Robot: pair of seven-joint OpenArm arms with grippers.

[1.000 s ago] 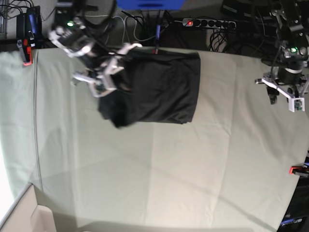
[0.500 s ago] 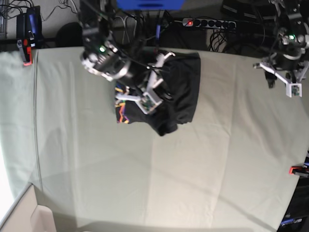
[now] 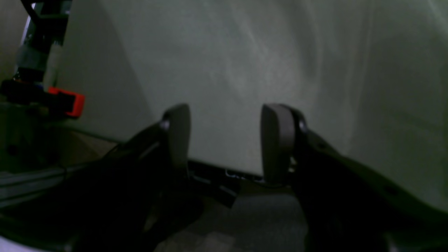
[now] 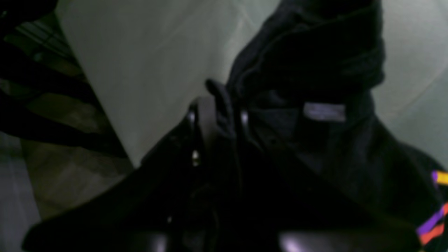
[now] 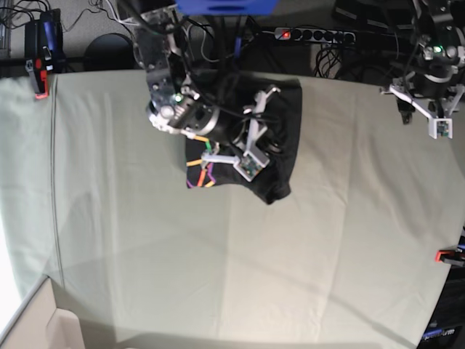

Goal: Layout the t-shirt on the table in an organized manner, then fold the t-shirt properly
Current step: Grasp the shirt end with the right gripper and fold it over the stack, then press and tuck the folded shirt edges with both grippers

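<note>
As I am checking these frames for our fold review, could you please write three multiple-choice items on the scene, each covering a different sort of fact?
1. Where on the table does the t-shirt lie?
A. near the far edge
B. at the near edge
C. off the table

2. What colour is the clamp in the left wrist view?
A. blue
B. red-orange
C. white

3. What is the right gripper doing?
A. standing open and empty
B. pinching t-shirt fabric
C. pressing bare table

Answers: 1 A, the base view shows it by the cables; 2 B, it is red-orange; 3 B, dark cloth sits between its fingers.
</note>
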